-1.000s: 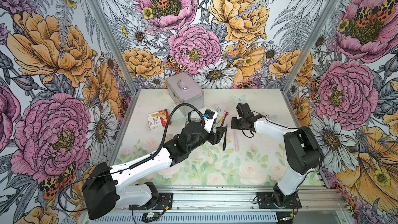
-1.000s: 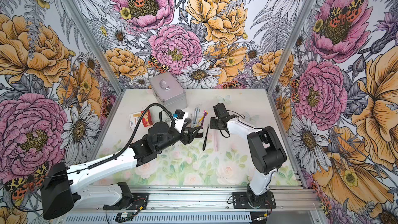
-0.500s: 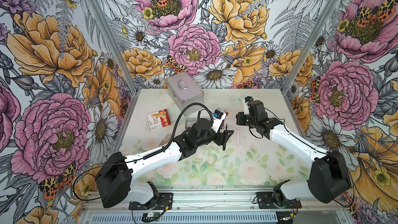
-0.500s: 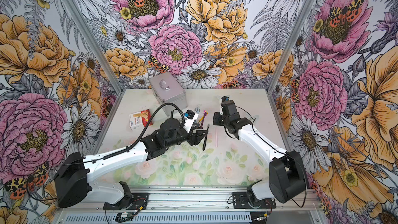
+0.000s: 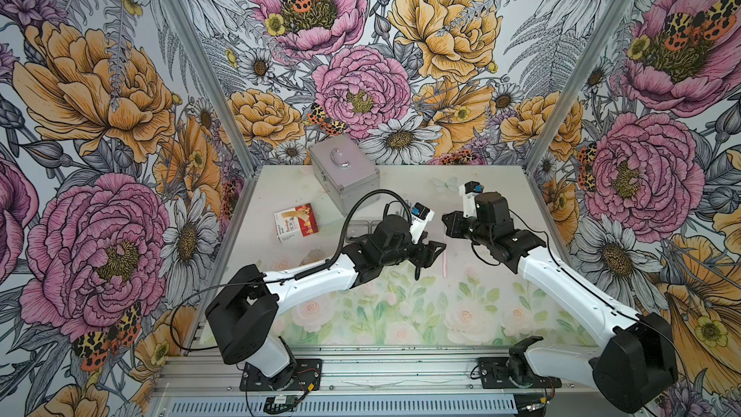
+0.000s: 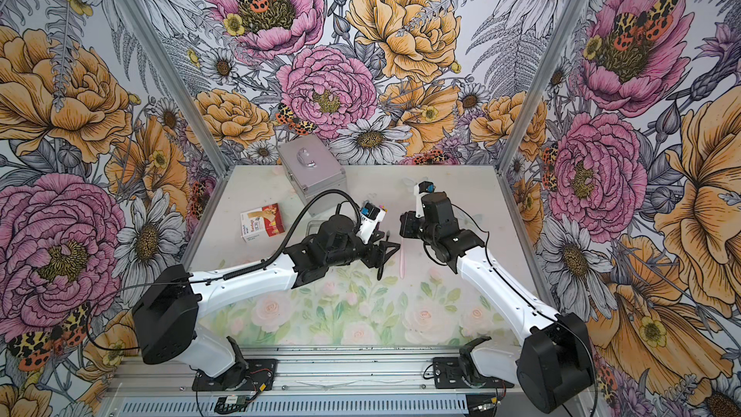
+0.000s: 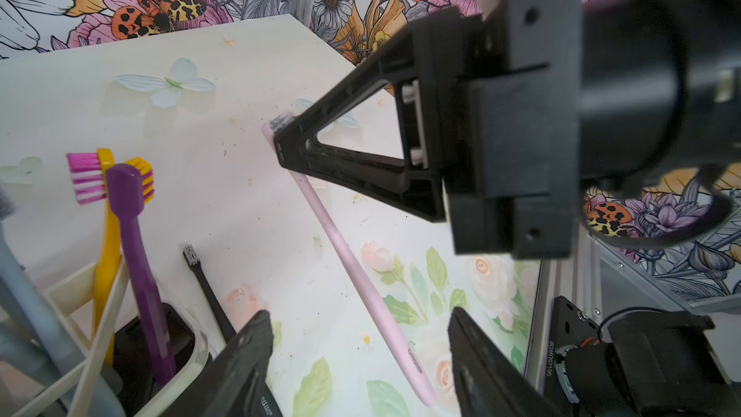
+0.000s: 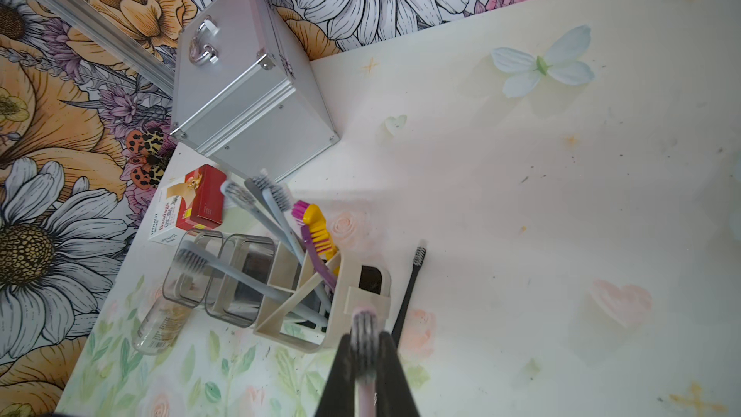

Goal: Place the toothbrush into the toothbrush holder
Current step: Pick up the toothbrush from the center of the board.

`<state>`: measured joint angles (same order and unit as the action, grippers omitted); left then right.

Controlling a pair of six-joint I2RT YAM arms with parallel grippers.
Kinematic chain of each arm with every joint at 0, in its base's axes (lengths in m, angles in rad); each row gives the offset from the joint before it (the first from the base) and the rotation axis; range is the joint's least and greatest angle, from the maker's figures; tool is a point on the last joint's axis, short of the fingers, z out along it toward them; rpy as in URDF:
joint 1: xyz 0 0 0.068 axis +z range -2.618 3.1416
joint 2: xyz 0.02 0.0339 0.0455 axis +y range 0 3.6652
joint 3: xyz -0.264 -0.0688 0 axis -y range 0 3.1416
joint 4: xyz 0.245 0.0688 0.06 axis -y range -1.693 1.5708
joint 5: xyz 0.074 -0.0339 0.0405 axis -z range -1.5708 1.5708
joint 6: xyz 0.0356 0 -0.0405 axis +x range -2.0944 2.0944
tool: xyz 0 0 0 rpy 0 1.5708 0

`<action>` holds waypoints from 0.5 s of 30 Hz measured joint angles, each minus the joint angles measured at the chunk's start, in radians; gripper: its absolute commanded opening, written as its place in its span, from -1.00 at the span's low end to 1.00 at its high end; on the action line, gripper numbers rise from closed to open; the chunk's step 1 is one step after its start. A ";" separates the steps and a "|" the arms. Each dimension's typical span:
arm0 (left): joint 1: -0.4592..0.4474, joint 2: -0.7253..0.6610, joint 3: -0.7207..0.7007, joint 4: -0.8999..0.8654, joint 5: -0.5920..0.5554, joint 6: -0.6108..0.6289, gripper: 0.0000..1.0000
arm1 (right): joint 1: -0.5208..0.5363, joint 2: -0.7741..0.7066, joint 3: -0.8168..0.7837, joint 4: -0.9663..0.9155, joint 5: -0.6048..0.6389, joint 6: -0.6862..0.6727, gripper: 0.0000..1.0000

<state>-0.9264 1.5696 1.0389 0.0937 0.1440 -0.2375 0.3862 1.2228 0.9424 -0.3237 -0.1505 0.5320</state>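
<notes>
Floral table (image 5: 401, 314): silver case (image 5: 345, 178), bandage box (image 5: 296, 221), toothbrush holder (image 8: 363, 298), black toothbrush (image 8: 407, 294)

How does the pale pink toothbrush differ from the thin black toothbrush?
The pale pink toothbrush is pinched at its bristle end by the right gripper, while the thin black toothbrush lies loose on the table with nothing touching it. The pink handle looks thicker than the black one. Both are outside the white toothbrush holder; the black one lies right beside it.
</notes>
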 measured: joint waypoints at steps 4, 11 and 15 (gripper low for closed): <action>0.000 0.037 0.029 0.000 0.012 0.000 0.40 | 0.000 -0.024 -0.004 0.000 -0.025 0.010 -1.00; 0.000 0.100 0.102 0.002 0.027 0.000 0.39 | 0.000 -0.071 -0.027 -0.001 -0.048 0.029 -1.00; 0.000 0.138 0.133 0.008 0.028 0.001 0.36 | 0.000 -0.103 -0.044 0.000 -0.055 0.035 -1.00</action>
<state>-0.9260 1.7077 1.1717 0.1013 0.1719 -0.2367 0.3862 1.1194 0.8982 -0.3241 -0.2050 0.5667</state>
